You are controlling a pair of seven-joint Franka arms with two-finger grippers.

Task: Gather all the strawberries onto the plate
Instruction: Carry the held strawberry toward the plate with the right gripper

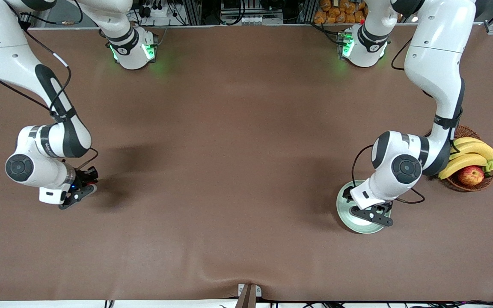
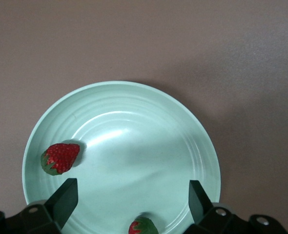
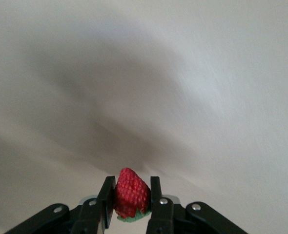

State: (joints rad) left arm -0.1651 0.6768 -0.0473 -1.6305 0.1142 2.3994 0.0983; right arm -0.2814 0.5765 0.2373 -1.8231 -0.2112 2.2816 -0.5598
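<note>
You see brown desk, wide bare middle between arms. Mint-green plate sits near left arm's end, wicker basket just beside it, toward desk edge. Strawberries: three. Two lie in plate, one by rim, another partly hidden. Left tool over plate, fingers spread, holding nothing. Right tool low at right arm's end, pinching third strawberry. In basket: bananas, one apple.

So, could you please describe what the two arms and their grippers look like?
Both arms are glossy white with black joint bands and round dark caps. Black cables loop along them, and green lights glow at their bases. The left gripper and right gripper are black with flat fingers and silver screws.
</note>
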